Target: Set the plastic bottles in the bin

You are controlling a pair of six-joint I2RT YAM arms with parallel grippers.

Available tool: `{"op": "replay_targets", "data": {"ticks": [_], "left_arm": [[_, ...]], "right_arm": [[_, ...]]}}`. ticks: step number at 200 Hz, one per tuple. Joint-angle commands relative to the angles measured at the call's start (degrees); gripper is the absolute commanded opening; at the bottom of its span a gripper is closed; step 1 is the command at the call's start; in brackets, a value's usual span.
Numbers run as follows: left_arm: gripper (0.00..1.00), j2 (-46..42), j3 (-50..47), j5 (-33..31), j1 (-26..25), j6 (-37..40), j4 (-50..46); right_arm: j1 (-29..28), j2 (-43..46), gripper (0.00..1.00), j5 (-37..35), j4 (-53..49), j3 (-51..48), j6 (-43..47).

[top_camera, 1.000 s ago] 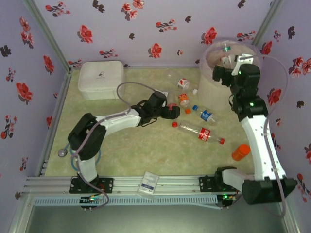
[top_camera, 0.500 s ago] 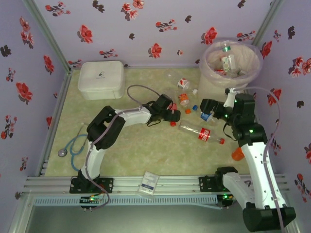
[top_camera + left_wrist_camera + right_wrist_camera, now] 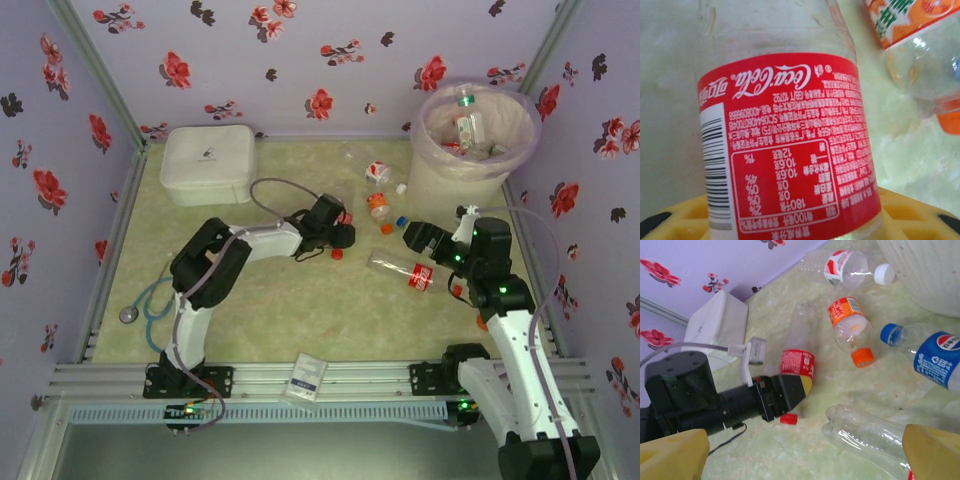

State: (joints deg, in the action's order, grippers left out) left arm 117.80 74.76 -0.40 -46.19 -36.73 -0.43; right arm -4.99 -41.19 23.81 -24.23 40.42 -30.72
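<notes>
Left gripper (image 3: 796, 384) pinches the red-labelled bottle (image 3: 797, 360) mid-table, near its cap; right gripper (image 3: 802, 455) gapes wide. Lift straight, squeeze firmly so it can't slip, then swing toward the bin (image 3: 445, 185) at one o'clock

Red-label bottle (image 3: 790, 145) dead centre, label upside down, seated in left gripper (image 3: 795, 230), yellow fingers (image 3: 910, 210) at 6 o'clock. Orange-label bottle (image 3: 920, 45) near it at 1–2 o'clock, orange cap (image 3: 951, 120) at 3. Pale green table (image 3: 670, 125) underneath.
</notes>
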Motion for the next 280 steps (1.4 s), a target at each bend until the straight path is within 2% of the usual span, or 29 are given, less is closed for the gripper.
{"op": "replay_targets", "data": {"ticks": [1, 28, 47, 82, 101, 116, 129, 174, 216, 245, 257, 280], "left_arm": [[0.44, -6.2, -2.6, -0.6, 0.7, 2.1, -3.2], [0.37, -16.6, -8.0, -1.9, 0.6, 6.0, -5.5], [0.34, -24.4, -13.4, -0.7, 0.4, 8.8, -4.7], [0.24, -35.8, -22.5, 4.5, -0.6, 11.5, -1.5], [0.23, -38.8, -24.6, 5.4, -1.5, 13.9, -1.7], [0.22, -40.5, -25.4, 5.6, -2.4, 15.4, -1.9], [0.22, -41.7, -25.8, 5.6, -3.3, 16.3, -1.6], [0.22, -43.9, -26.9, 4.1, -4.5, 16.7, -0.3], [0.23, -42.9, -26.6, 4.1, -4.6, 18.2, -0.6], [0.24, -42.6, -26.7, 3.9, -4.7, 18.4, -0.5], [0.24, -42.5, -26.6, 3.5, -4.7, 18.4, -0.3], [0.27, -42.3, -26.5, 3.4, -4.7, 18.4, 0.0]], "right_arm": [[-0.1, 0.3, 0.99, 2.4, 4.6, 0.5, -2.5], [-0.3, -2.3, 0.99, 6.9, 14.9, -0.9, -9.2], [-1.6, -6.6, 0.99, 8.8, 22.2, -0.1, -13.0], [-9.1, -17.2, 0.99, 9.8, 29.9, 5.7, -15.0], [-13.3, -24.2, 0.99, 11.8, 30.3, 10.8, -13.4], [-15.4, -28.9, 0.99, 10.3, 29.4, 13.8, -11.2], [-16.1, -32.2, 0.99, 8.7, 31.4, 14.5, -11.9], [-18.3, -41.8, 0.94, 9.8, 35.2, 15.9, -15.5], [-18.4, -43.8, 0.72, 10.9, 39.7, 14.8, -19.0], [-18.5, -43.7, 0.48, 10.1, 40.2, 14.3, -19.3], [-18.5, -43.4, 0.41, 9.8, 39.8, 14.4, -19.1], [-18.4, -42.7, 0.34, 8.9, 38.5, 15.0, -17.9]]}}
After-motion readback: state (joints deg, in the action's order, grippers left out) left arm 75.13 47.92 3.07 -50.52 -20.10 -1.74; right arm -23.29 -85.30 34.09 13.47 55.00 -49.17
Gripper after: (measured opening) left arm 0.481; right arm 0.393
